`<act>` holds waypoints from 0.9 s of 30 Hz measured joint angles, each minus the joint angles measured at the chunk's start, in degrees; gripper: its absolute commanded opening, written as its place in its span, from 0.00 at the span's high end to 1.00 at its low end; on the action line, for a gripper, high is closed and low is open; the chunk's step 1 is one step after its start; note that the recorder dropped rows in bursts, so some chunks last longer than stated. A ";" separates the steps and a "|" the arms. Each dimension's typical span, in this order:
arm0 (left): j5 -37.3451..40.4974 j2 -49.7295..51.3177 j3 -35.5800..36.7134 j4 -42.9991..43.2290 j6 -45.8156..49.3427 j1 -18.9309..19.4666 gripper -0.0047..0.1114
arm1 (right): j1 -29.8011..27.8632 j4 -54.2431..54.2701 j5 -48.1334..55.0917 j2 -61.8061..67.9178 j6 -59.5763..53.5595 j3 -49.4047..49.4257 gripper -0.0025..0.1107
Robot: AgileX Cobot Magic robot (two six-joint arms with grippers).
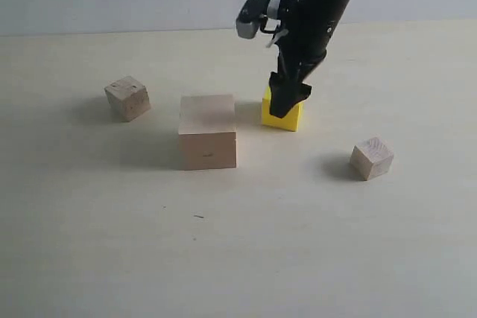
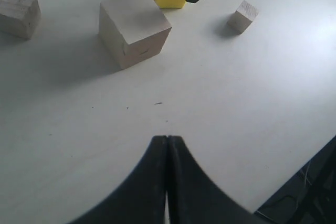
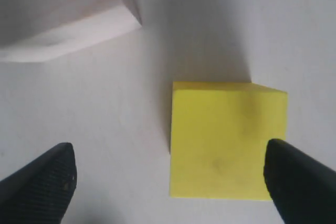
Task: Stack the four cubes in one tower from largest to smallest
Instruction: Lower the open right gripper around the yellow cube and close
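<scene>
My right claw (image 1: pixel 289 106) hangs spread wide over the yellow cube (image 1: pixel 287 122)
All four cubes sit unstacked on the worktop (image 1: pixel 298 243): the yellow one just beside the large pale cube (image 1: pixel 207 130), the brownish small cube (image 1: pixel 127 98) far left, the palest small cube (image 1: pixel 372 158) right. My left claw (image 2: pixel 167 145) is pressed together, empty.

Exterior camera looks down across the surface (image 1: pixel 246 258); right wrist camera hangs close over the yellow cube (image 3: pixel 226 140), which all views share.
</scene>
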 measured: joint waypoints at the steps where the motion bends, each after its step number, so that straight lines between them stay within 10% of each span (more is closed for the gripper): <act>1: 0.09 0.00 0.00 0.00 0.00 0.00 0.96 | 0.00 -0.90 0.25 0.82 0.00 -0.45 0.17; 27: 0.35 0.00 0.00 2.70 0.00 0.00 0.96 | 0.00 -3.77 -6.52 5.39 -0.82 -2.41 0.17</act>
